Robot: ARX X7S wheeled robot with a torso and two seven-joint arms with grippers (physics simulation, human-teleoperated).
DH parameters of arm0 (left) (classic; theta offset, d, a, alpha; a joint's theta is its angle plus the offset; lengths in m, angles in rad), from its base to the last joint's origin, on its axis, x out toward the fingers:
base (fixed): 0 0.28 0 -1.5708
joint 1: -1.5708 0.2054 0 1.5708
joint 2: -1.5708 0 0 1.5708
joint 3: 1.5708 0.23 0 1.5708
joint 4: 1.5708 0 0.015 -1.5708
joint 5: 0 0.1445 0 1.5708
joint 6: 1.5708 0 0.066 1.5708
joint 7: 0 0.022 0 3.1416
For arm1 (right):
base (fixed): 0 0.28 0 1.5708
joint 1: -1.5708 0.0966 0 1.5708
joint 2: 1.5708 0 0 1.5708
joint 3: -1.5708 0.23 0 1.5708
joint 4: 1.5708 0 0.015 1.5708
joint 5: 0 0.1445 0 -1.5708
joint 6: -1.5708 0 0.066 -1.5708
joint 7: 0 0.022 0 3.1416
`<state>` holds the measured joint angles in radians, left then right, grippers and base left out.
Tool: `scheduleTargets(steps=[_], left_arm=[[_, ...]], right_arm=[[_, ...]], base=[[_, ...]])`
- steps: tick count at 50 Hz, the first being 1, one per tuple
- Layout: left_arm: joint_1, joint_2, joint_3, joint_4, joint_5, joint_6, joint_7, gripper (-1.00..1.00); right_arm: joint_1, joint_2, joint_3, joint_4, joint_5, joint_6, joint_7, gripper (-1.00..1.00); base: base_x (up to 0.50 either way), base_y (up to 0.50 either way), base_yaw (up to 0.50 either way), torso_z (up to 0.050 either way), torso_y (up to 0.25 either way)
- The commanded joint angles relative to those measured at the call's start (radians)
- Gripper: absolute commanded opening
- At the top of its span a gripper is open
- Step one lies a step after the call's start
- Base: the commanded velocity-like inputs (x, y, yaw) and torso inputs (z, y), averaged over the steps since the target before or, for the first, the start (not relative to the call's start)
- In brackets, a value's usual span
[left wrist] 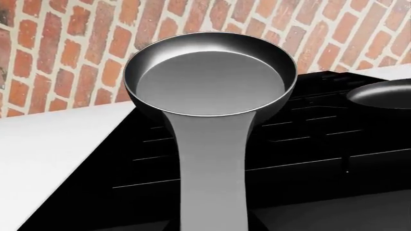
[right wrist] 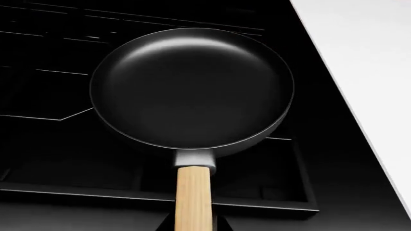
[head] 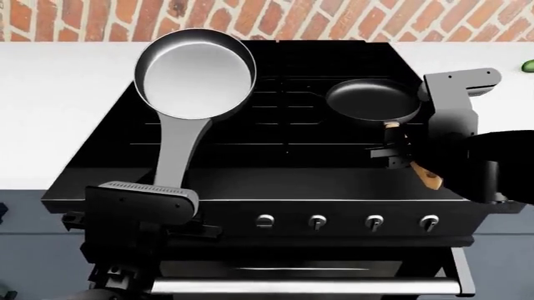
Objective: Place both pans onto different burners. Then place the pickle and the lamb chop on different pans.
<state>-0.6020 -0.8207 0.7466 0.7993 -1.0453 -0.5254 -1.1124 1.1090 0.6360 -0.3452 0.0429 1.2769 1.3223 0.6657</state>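
Our left gripper point(head: 159, 199) sits at the near left edge of the stove top point(head: 334, 181), at the end of the long handle of the dark grey pan point(head: 196, 72). We judge it is clenched on that handle, since the left wrist view shows the handle running straight out from under the camera, though the fingers themselves are hidden. The pan's bowl lies over the far left burner point(left wrist: 308, 130), overhanging its left edge toward the white counter point(head: 59, 94); whether it rests on the grate or hangs just above it we cannot tell. Holding it by the handle's tip lets the arm stay off the stove while the bowl reaches the back.

Further right, the black pan point(head: 373, 100) lies over a far right burner point(right wrist: 57, 91), well apart from the grey one, so each pan has its own grate. Our right gripper point(head: 401, 153) is on its wooden handle point(right wrist: 192, 197); the right wrist view shows dark finger parts on either side of the wood, so we take it as grasping.

At the far right edge of the counter a sliver of green, likely the pickle point(head: 528, 65), peeks in. The lamb chop is not in view.
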Motion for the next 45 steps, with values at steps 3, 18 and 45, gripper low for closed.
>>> scheduleTargets(steps=[3,18,45], left_arm=[[-0.008,-0.005,-0.043,-0.013,0.048,0.049,0.011,-1.00],[-0.004,-0.009,-0.046,-0.018,0.048,0.053,0.015,-1.00],[-0.009,-0.008,-0.046,-0.008,0.042,0.046,0.009,-1.00]], right_arm=[[0.044,-0.032,-0.067,0.098,-0.163,-0.119,-0.074,-1.00],[0.084,-0.085,-0.141,0.216,-0.235,-0.165,-0.146,-1.00],[0.076,-0.082,-0.151,0.213,-0.224,-0.155,-0.151,1.00]], base=[[0.00,0.00,0.00,0.000,0.003],[0.00,0.00,0.00,0.001,0.002],[0.00,0.00,0.00,0.001,0.002]])
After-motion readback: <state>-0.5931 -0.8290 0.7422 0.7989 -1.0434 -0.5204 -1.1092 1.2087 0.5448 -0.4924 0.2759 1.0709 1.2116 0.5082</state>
